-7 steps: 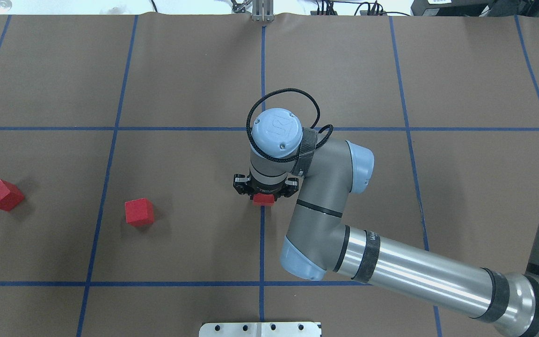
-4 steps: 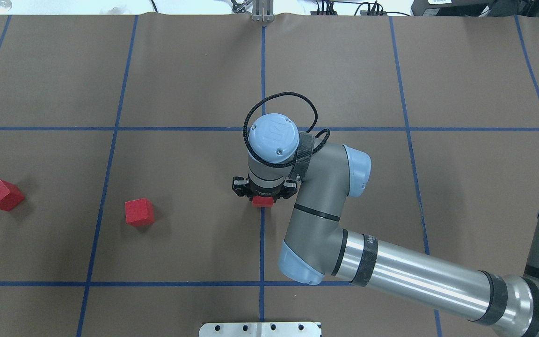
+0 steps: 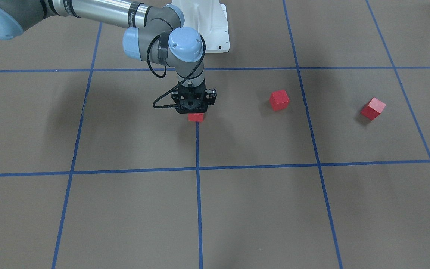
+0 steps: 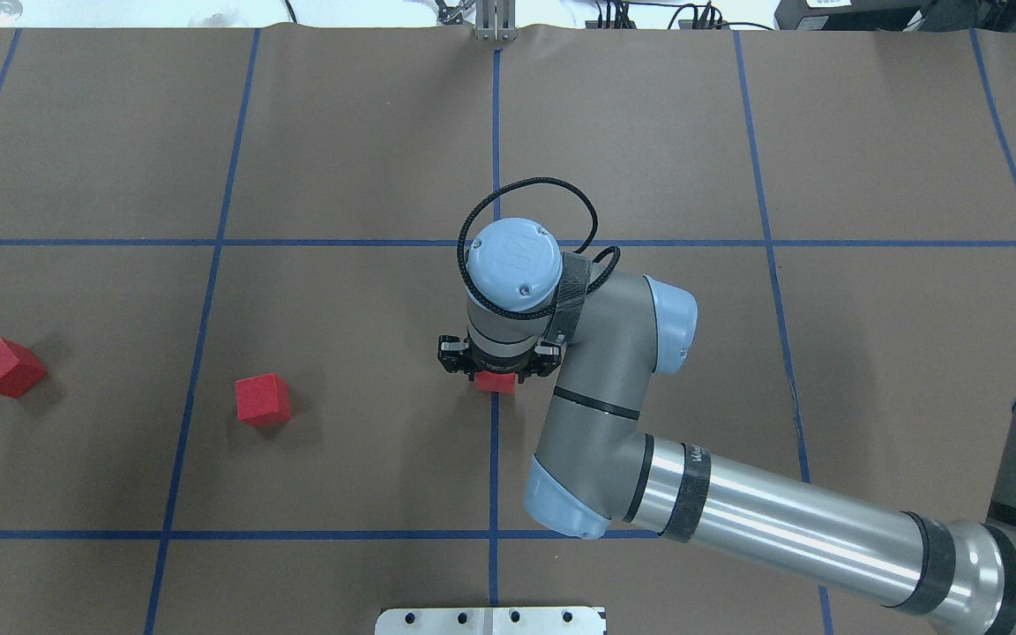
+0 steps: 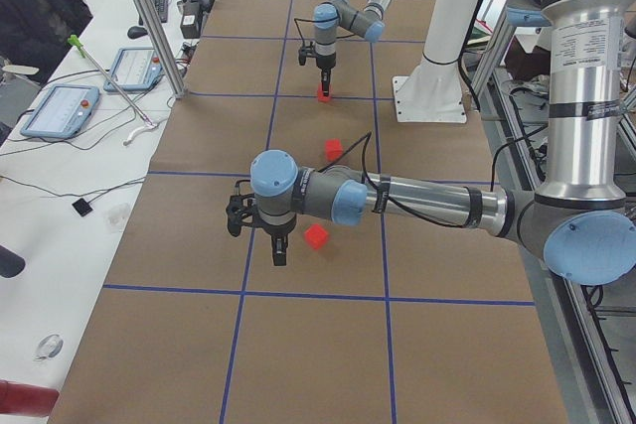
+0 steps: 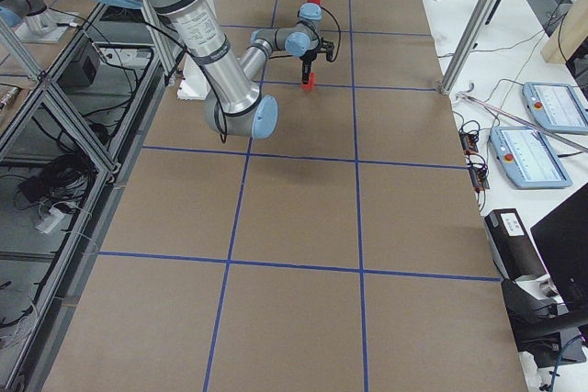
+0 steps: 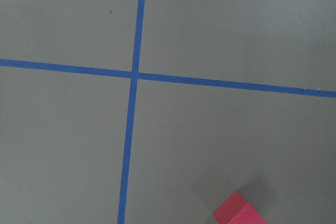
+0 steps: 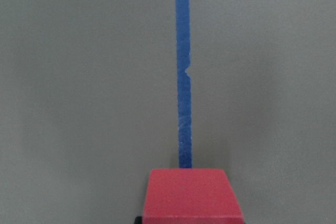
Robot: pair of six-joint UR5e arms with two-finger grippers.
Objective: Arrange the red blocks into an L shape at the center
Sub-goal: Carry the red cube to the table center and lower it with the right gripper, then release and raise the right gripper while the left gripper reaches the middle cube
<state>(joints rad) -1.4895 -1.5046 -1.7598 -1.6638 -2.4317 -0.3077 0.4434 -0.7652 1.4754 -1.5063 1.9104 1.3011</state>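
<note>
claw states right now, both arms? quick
Left claw: cannot be told, it shows only in the side view.
Right claw: opening, letting go of a red block.

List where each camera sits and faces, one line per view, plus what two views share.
Front-facing: table's far side, looking back, steeply down; right arm, right claw show.
Overhead: above the base side, looking forward, down; right arm.
Exterior left: table's left end, looking along it; left arm near, left claw.
Exterior right: table's right end; right arm near.
Left wrist: down on blue tape, one loose block; no arm.
Right wrist: down on center block; no arm.
Shared: front-facing and overhead show center block, both loose blocks.
</note>
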